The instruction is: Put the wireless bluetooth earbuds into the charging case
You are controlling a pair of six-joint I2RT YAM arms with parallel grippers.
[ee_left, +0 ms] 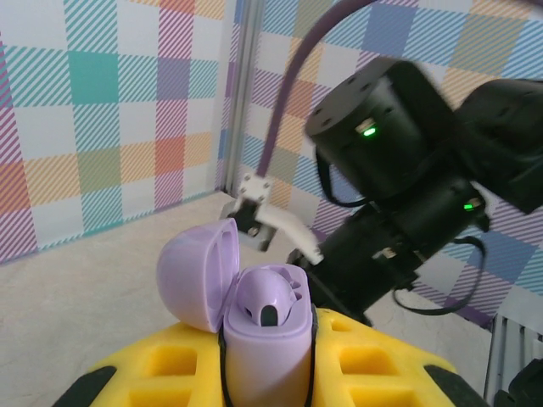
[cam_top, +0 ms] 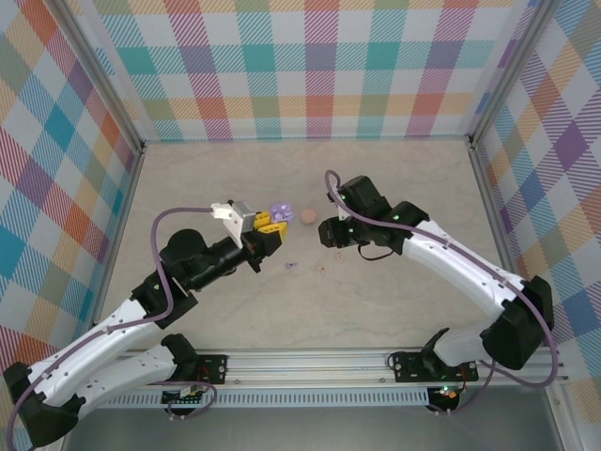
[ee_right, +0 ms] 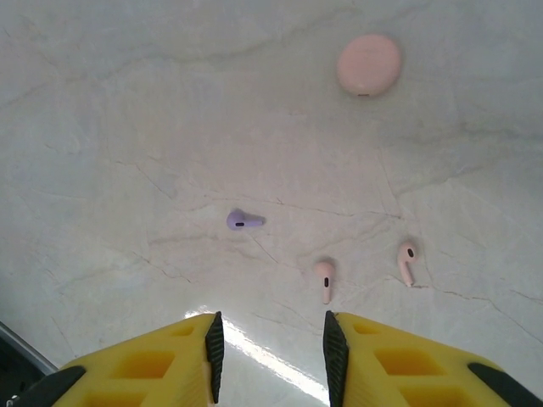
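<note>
At the near edge an aluminium rail (cam_top: 310,362) carries both arm bases; the table (cam_top: 404,169) is pale and stone-patterned with fine grey veins; the left gripper (cam_top: 266,225) is clamped tight on a purple charging case (ee_left: 263,348), its lid (ee_left: 199,271) tipped open, with a seated purple earbud (ee_left: 273,301) inside; the right gripper (ee_right: 270,356) hangs with jaws slightly parted and empty above a loose purple earbud (ee_right: 244,220) and two pinkish-beige earbuds (ee_right: 324,281), all lying apart on the table; a closed pink case (ee_right: 368,64) sits beyond them; pastel plaid walls (cam_top: 310,56) enclose the space.
</note>
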